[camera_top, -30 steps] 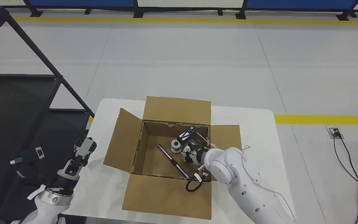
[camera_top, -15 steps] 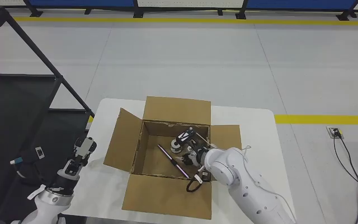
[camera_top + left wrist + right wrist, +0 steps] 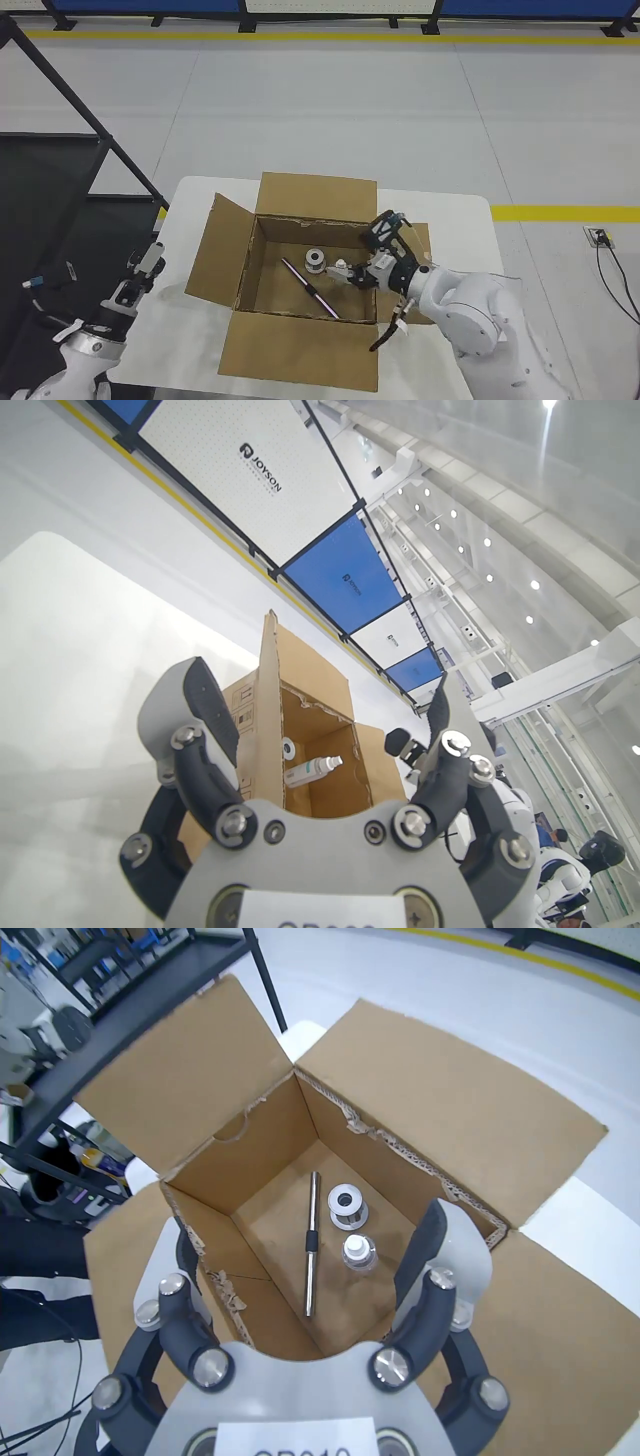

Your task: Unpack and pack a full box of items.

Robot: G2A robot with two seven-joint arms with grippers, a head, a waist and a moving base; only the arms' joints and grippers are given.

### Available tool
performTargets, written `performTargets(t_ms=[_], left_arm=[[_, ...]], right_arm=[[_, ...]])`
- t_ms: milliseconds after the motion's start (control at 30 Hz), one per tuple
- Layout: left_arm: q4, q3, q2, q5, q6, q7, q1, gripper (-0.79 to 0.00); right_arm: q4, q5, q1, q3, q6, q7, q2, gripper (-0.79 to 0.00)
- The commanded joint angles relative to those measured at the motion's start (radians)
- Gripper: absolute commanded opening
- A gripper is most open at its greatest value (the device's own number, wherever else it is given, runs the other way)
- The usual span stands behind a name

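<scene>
Cardboard box (image 3: 317, 196) sits on the white table (image 3: 200, 330), all four flaps folded outward. Contents on its floor:
- metal rod (image 3: 309, 288) with a dark band at mid-length, lying flat;
- metal pulley (image 3: 317, 259), bore facing up, just beside the rod;
- small clear spray bottle (image 3: 358, 1253) with a white cap, near the pulley; its cap points toward the right wrist camera.

Right gripper (image 3: 378, 255) hangs over the box's right side. In the right wrist view its fingers (image 3: 425, 1248) are spread wide with nothing between them, and the contents lie below.

Left gripper (image 3: 148, 262) is off the table's left edge, well apart from the box. Its fingers (image 3: 207, 705) are spread and empty.

Print:
- The box's outer wall carries black handling symbols (image 3: 245, 705).
- The bottle has a white label, with lettering too small to read.
- Each gripper base bears a white sticker that is cut off at the frame edge.
- Background wall panels carry logos.
</scene>
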Motion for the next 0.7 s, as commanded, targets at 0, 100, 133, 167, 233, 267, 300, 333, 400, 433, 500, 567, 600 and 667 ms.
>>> performTargets(t_ms=[0, 100, 133, 167, 233, 267, 300, 333, 400, 433, 500, 567, 600, 667], left_arm=[[0.004, 0.015, 0.003, 0.019, -0.005, -0.042, -0.011, 0.0], [-0.001, 0.042, 0.006, 0.057, -0.014, -0.084, -0.019, 0.0], [-0.002, 0.049, 0.007, 0.064, -0.015, -0.092, -0.021, 0.0], [-0.005, 0.055, 0.008, 0.074, -0.017, -0.102, -0.022, 0.0], [-0.008, 0.067, 0.009, 0.087, -0.019, -0.114, -0.024, 0.0], [-0.011, 0.073, 0.009, 0.088, -0.02, -0.119, -0.026, 0.0], [-0.015, 0.078, 0.01, 0.09, -0.02, -0.125, -0.027, 0.0], [-0.02, 0.083, 0.01, 0.093, -0.021, -0.129, -0.028, 0.0], [-0.032, 0.095, 0.011, 0.102, -0.023, -0.139, -0.03, 0.0], [-0.037, 0.102, 0.012, 0.106, -0.023, -0.143, -0.031, 0.0], [-0.047, 0.117, 0.012, 0.112, -0.022, -0.15, -0.033, 0.0], [-0.056, 0.133, 0.013, 0.122, -0.022, -0.161, -0.036, 0.0], [-0.058, 0.141, 0.013, 0.126, -0.021, -0.163, -0.038, 0.0], [-0.063, 0.162, 0.013, 0.134, -0.019, -0.171, -0.041, 0.0]], right_arm=[[-0.032, 0.065, -0.046, 0.08, -0.015, 0.011, 0.01, 0.0], [-0.057, 0.179, -0.104, 0.189, -0.034, 0.03, 0.024, 0.0], [-0.063, 0.209, -0.124, 0.221, -0.039, 0.036, 0.028, 0.0], [-0.066, 0.239, -0.144, 0.252, -0.044, 0.04, 0.032, 0.0], [-0.061, 0.297, -0.182, 0.314, -0.052, 0.053, 0.04, 0.0], [-0.054, 0.326, -0.197, 0.34, -0.055, 0.064, 0.044, 0.0], [-0.044, 0.352, -0.208, 0.36, -0.06, 0.082, 0.048, 0.0], [-0.034, 0.375, -0.216, 0.378, -0.063, 0.099, 0.051, 0.0], [-0.011, 0.401, -0.229, 0.406, -0.061, 0.117, 0.058, 0.0], [0.001, 0.403, -0.233, 0.415, -0.054, 0.123, 0.06, 0.0], [0.02, 0.412, -0.237, 0.424, -0.043, 0.123, 0.064, 0.0], [0.049, 0.439, -0.236, 0.423, -0.051, 0.14, 0.069, 0.0], [0.062, 0.446, -0.229, 0.421, -0.051, 0.153, 0.071, 0.0], [0.097, 0.459, -0.21, 0.403, -0.044, 0.197, 0.076, 0.0]])
